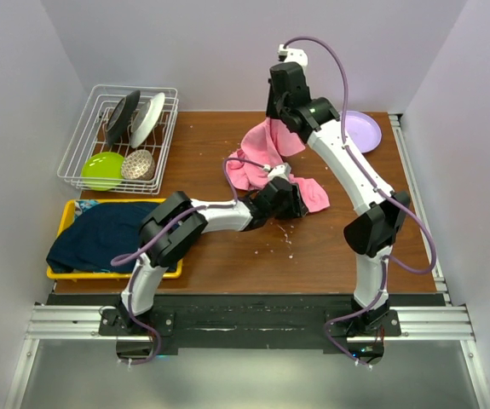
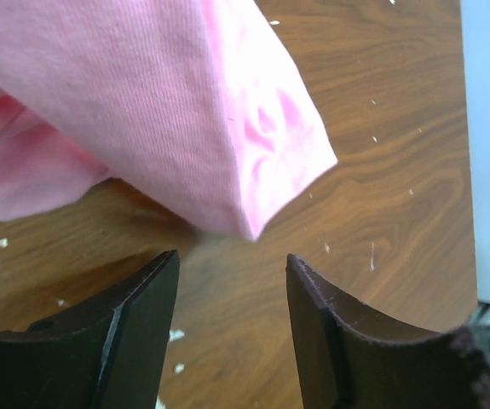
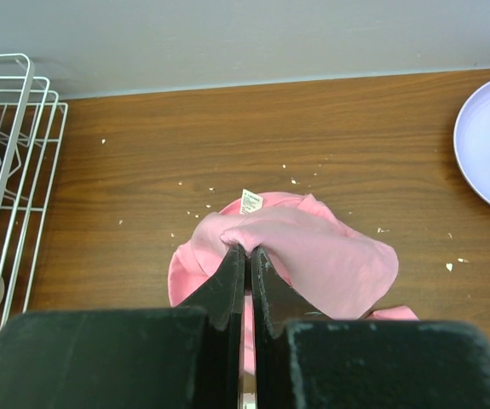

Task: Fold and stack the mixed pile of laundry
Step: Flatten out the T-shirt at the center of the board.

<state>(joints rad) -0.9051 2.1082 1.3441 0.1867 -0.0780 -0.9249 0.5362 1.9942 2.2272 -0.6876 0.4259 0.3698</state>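
Note:
The pink T-shirt (image 1: 262,158) lies bunched on the wooden table (image 1: 227,256). My right gripper (image 3: 248,249) is shut on a fold of it and holds that part raised; a white label (image 3: 250,201) shows just beyond the fingertips. My left gripper (image 2: 232,264) is open, low over the table, with a hanging corner of the pink T-shirt (image 2: 159,111) just ahead of its fingers and nothing between them. A dark blue garment (image 1: 100,234) lies in the yellow tray (image 1: 64,220) at the left, with a bit of turquoise patterned cloth (image 1: 85,205) peeking out behind it.
A white wire dish rack (image 1: 78,136) with dishes and a green bowl (image 1: 101,169) stands at the back left. A lilac plate (image 1: 360,129) sits at the back right. Crumbs dot the wood. Walls close in on three sides.

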